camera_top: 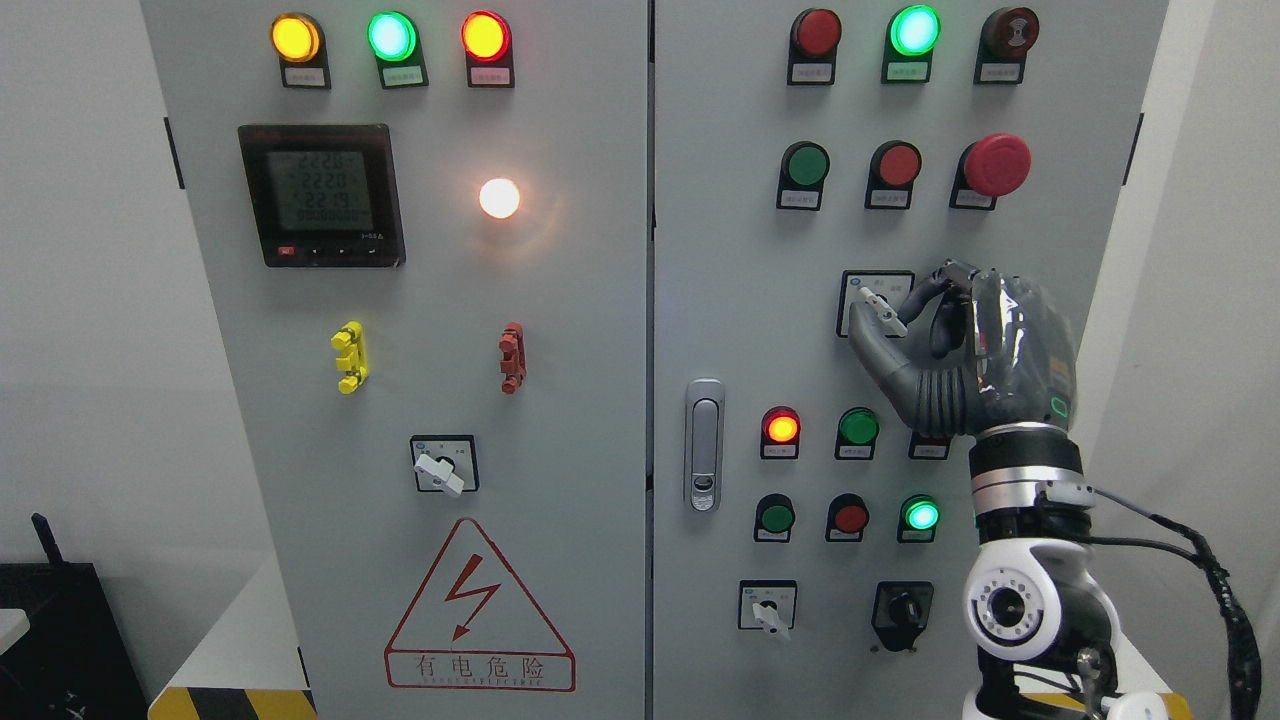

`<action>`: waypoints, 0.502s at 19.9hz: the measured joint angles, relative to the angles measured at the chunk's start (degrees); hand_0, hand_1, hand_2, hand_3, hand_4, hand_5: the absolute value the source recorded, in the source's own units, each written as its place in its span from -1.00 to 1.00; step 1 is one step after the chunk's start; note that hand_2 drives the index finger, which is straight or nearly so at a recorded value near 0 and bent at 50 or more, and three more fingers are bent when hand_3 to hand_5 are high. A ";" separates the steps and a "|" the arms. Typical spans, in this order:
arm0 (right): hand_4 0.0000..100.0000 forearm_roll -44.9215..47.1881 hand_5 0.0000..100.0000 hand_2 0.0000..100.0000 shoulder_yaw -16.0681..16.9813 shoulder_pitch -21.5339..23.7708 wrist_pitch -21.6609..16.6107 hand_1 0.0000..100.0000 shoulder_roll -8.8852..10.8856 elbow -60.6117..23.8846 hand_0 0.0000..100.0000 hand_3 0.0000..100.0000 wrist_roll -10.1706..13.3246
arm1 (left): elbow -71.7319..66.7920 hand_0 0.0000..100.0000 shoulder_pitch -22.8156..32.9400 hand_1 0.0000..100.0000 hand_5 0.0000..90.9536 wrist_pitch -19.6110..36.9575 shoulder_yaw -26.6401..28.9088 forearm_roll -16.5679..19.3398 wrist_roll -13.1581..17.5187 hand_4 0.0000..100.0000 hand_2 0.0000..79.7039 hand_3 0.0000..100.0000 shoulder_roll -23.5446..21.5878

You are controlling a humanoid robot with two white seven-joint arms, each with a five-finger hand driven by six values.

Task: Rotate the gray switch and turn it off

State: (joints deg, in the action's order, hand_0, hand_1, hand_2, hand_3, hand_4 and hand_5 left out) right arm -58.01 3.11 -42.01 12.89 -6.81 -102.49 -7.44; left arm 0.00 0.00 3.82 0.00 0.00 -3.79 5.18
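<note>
The right hand (965, 350) rose from the 5 o'clock corner and pinched the gray switch (883, 309) between thumb (872, 345) and fingers (925, 290), holding its white lever, which tilted toward 4 o'clock. The switch sat on the right door (720, 300), right of centre. At its 12 o'clock were green and red buttons; at 7 o'clock, a lit red lamp (781, 428). The handle (704, 445) lay at 8 o'clock.

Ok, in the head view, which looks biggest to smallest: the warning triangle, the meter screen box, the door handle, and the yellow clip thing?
1. Warning triangle
2. Meter, a bit smaller
3. Door handle
4. Yellow clip, smallest

All sit on the same flat cabinet front, so nearness hardly changes this.
</note>
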 measured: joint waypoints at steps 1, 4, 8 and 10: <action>0.85 0.00 1.00 0.30 0.00 0.00 0.00 -0.16 0.00 0.00 -0.28 0.99 -0.01 | 0.00 -0.76 0.00 -0.22 -1.00 0.00 0.00 0.00 0.00 -1.00 -1.00 -1.00 0.00; 0.85 0.00 1.00 0.31 -0.01 -0.01 0.00 -0.16 0.00 0.00 -0.27 1.00 -0.04 | 0.00 -0.76 0.00 -0.22 -1.00 0.00 0.00 0.00 0.00 -1.00 -1.00 -1.00 0.00; 0.85 0.00 1.00 0.32 -0.02 -0.03 0.00 -0.15 0.00 0.01 -0.26 1.00 -0.05 | 0.00 -0.76 0.00 -0.22 -1.00 0.00 0.00 0.00 0.00 -1.00 -1.00 -1.00 0.00; 0.85 0.00 1.00 0.32 -0.02 -0.05 0.00 -0.15 0.01 0.01 -0.24 1.00 -0.05 | 0.00 -0.76 0.00 -0.22 -1.00 0.00 0.00 0.00 0.00 -1.00 -1.00 -1.00 0.00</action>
State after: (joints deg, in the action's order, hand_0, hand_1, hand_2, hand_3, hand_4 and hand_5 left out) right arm -58.01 3.09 -42.06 12.89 -6.80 -102.48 -7.49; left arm 0.00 0.00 3.83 0.00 0.00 -3.79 5.18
